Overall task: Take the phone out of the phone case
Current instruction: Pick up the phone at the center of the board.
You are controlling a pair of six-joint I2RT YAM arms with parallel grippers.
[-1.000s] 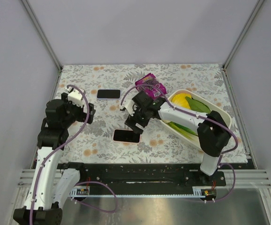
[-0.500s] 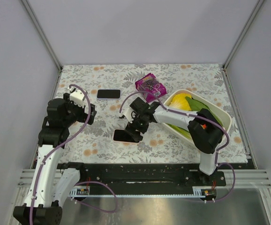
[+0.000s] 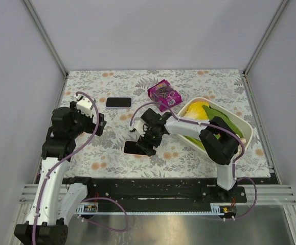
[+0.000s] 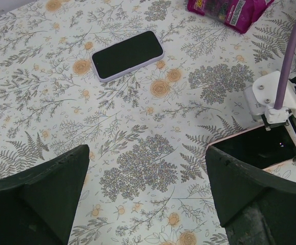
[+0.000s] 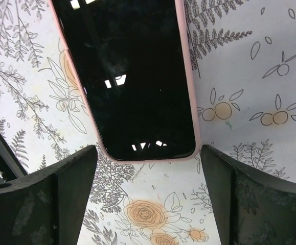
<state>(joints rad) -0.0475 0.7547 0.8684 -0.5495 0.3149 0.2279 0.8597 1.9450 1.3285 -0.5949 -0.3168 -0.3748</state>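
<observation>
Phone [image 5: 127, 76] in pink case [image 5: 191, 87], flat on floral worktop [image 3: 112, 81], centre.
Left tool [image 4: 148, 152] stood agape, empty; right tool [image 5: 149, 150] was spread wide over the phone's end, not gripping; white tub [image 3: 242, 125] at right held yellow and green items [image 3: 199, 108]; grey walls [image 3: 153, 30].

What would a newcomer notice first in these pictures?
The right gripper, jaws open, hangs over the end of a pink-cased phone near the middle of the table. A bright magenta packet lies behind it, beside a white tub of yellow and green things on the right.
</observation>
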